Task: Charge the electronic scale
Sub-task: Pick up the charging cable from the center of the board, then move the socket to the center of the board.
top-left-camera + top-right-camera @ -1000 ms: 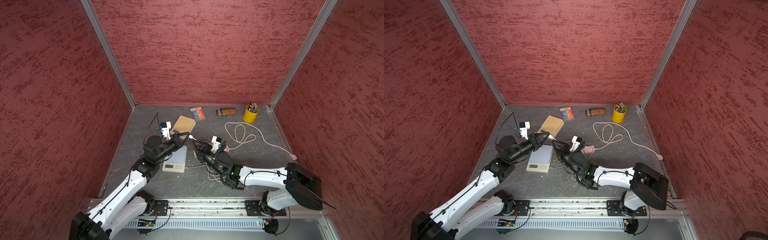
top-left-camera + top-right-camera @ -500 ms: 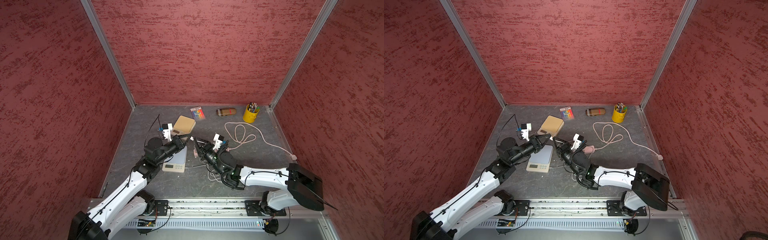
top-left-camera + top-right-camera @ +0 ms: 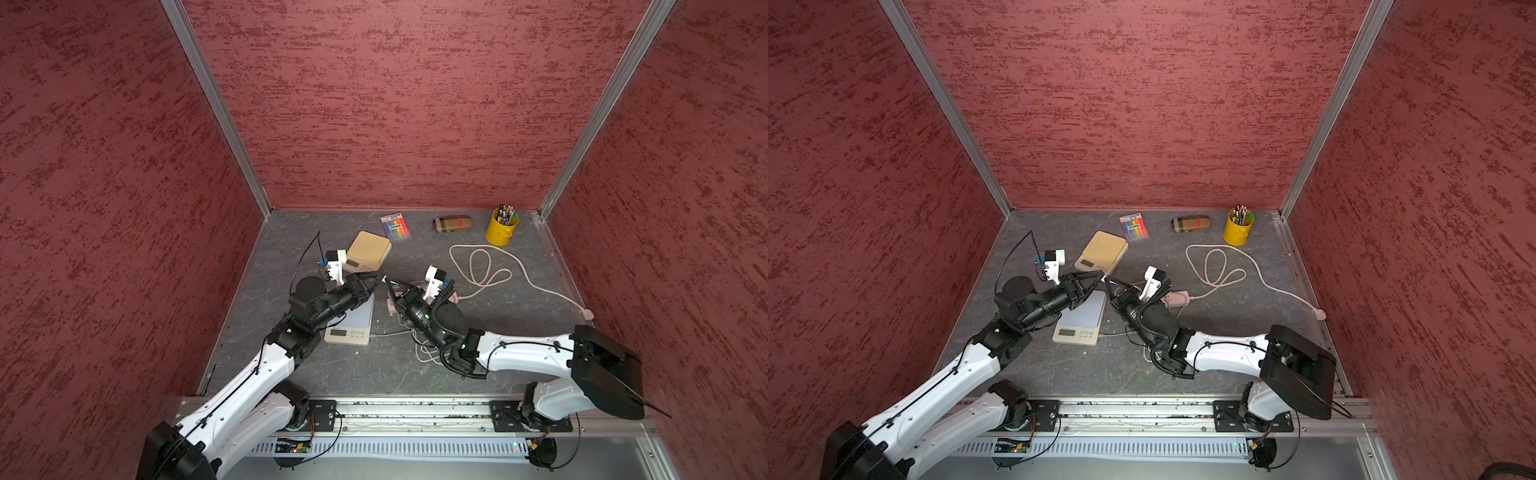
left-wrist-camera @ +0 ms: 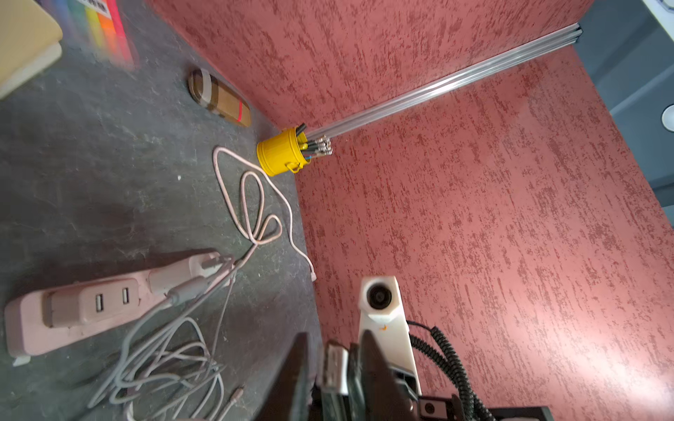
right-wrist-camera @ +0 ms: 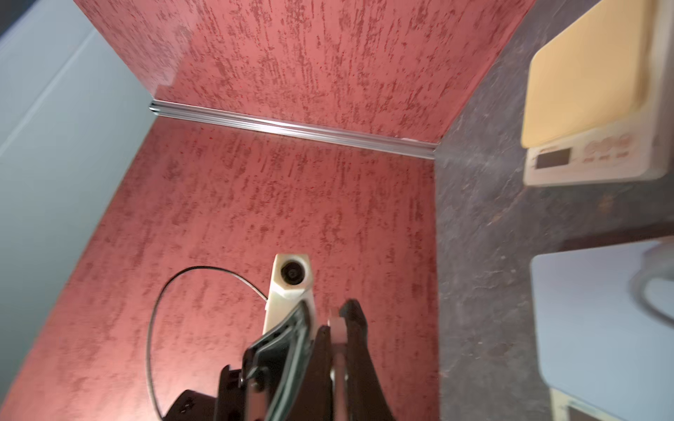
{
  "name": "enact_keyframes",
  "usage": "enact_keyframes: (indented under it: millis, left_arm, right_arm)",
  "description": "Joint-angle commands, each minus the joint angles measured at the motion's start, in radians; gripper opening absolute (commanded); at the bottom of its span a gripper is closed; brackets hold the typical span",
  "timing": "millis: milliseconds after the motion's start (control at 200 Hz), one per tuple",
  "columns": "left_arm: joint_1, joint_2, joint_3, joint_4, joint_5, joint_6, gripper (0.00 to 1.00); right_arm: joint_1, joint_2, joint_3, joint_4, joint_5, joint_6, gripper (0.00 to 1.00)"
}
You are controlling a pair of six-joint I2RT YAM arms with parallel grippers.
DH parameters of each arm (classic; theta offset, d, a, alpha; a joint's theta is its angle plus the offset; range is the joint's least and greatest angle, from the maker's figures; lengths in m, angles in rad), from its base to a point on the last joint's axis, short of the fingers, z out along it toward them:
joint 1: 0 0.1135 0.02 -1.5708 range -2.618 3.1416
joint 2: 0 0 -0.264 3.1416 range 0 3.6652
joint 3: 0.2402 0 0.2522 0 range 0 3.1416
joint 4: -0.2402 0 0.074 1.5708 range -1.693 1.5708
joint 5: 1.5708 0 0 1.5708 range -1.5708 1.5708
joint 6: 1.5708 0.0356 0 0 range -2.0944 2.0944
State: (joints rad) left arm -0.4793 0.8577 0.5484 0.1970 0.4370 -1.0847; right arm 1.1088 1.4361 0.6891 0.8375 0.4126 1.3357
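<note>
Three red walls of rough, mottled plaster box the scene in: back wall [image 3: 395, 104], left wall [image 3: 104, 187], right wall [image 3: 685, 187]. At the corners stand two aluminium posts, the left post [image 3: 217, 108] and the right post [image 3: 604, 104], splaying outward in both top views. Down below lies a dark grey, slate-look floor [image 3: 365, 374], veined and scuffed. Along the near edge runs a metal rail [image 3: 415, 409], with a slotted cable duct [image 3: 415, 449] just beneath it. In the left wrist view soft light blooms pale on the plaster, and past the wall tops there's a plain blue-grey room [image 5: 54, 127]
</note>
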Motion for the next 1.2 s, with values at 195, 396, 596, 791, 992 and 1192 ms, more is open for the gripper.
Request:
enact_keyframes:
  millis: [195,396,596,791,992,1192]
  left_arm:
    - [0.283,0.014,-0.019,-0.310,0.252,0.220,0.60]
    - [0.281,0.153,-0.105,-0.183,0.244,0.225,0.52]
    - [0.220,0.226,-0.145,-0.113,0.184,0.234,0.47]
    - [0.125,0.302,-0.124,-0.082,0.136,0.256,0.47]
    - [0.076,0.406,-0.083,-0.030,0.122,0.266,0.47]
    - [0.065,0.471,-0.046,-0.008,0.121,0.282,0.46]
  right_arm:
    - [-0.026,-0.066,0.275,-0.777,0.103,-0.485,0.00]
    - [-0.014,0.229,0.611,-0.950,-0.016,-0.660,0.00]
    - [-0.008,0.476,0.838,-1.149,0.014,-0.733,0.00]
    - [-0.043,0.515,0.867,-1.338,0.105,-0.745,0.00]
    - [-0.097,0.488,0.810,-1.457,0.111,-0.738,0.00]
    - [-0.142,0.375,0.688,-1.403,0.087,-0.706,0.00]
